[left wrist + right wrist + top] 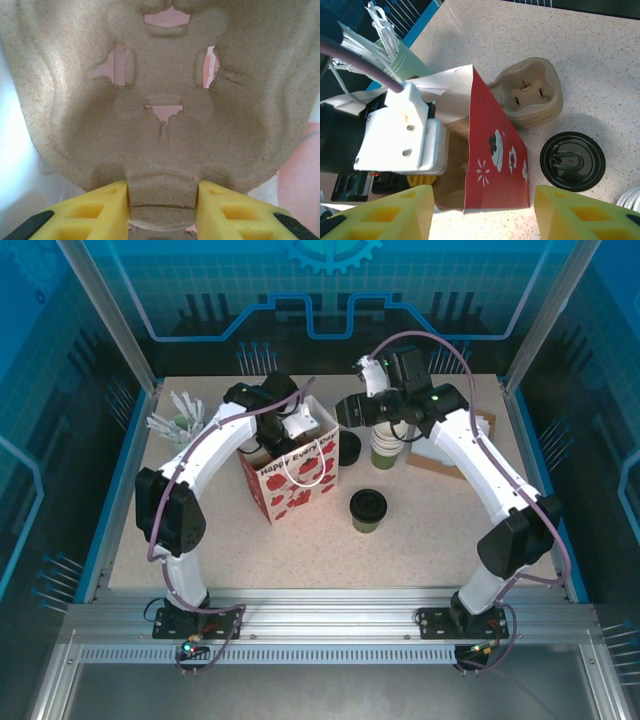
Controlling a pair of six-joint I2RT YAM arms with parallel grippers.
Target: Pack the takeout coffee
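The takeout coffee (pixel 368 510), a green cup with a black lid, stands upright on the table in front of and to the right of the red-and-white paper bag (pixel 290 480). My left gripper (pixel 299 433) reaches down into the bag's open top. Its yellow fingers (pixel 100 210) are shut on the tab of a brown pulp cup carrier (pixel 165 125), and the bag's pink wall (pixel 295 170) shows behind it. My right gripper (pixel 352 412) hovers open over the bag's far right corner, holding nothing. Below its spread fingertips (pixel 480 215) lies the bag's red side (pixel 495 150).
Just right of the bag sits a black lid (pixel 572 161) (pixel 348 447), with a stack of white-rimmed green cups (pixel 385 448) beside it. Behind the lid lies a stack of pulp carriers (pixel 530 95). A pale green cup of white sticks (pixel 180 420) stands far left. Flat brown and white sheets (pixel 445 452) lie far right.
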